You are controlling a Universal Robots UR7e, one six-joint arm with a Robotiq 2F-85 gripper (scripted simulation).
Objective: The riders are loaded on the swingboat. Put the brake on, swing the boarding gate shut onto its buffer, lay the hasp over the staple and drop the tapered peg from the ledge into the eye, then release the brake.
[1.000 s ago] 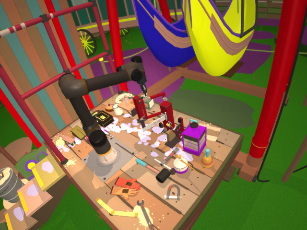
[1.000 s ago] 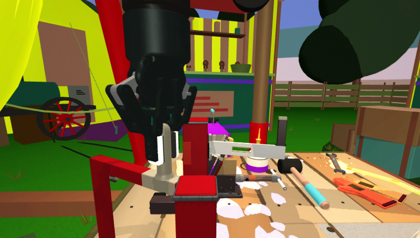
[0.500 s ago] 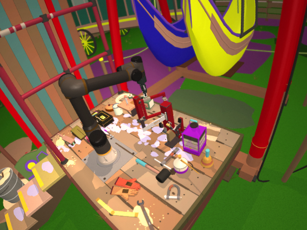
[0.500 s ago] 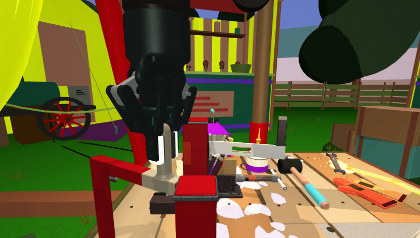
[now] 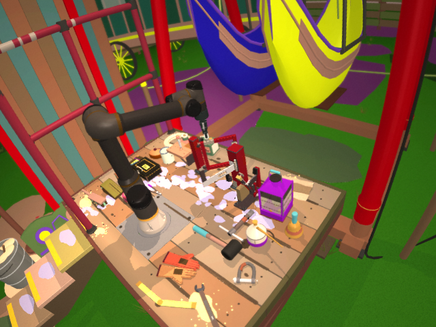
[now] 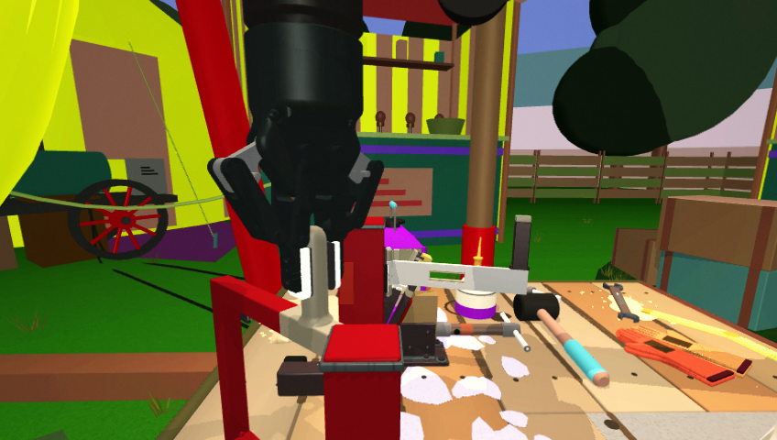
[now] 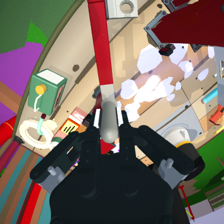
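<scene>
My gripper (image 7: 108, 118) points down at the far end of the red boarding gate (image 7: 100, 44). Its fingers are closed on the gate's upright grey handle (image 7: 108, 122), one white pad on each side of it (image 6: 316, 267). The gate's red bar (image 6: 248, 297) runs from the handle away toward its frame (image 5: 199, 155). The white hasp (image 6: 458, 275) sticks out level from the red post (image 5: 237, 155). The yellow tapered peg (image 6: 479, 251) stands behind the hasp. The brake lever (image 5: 246, 192) sits beyond the post.
A green box with a yellow knob (image 7: 47, 91) stands by the table edge, a white ring (image 7: 33, 132) beside it. A purple lantern (image 5: 275, 195), mallet (image 5: 220, 243), gloves (image 5: 178, 267) and a bell (image 5: 294, 227) lie on the boards. The swingboats (image 5: 306, 52) hang above.
</scene>
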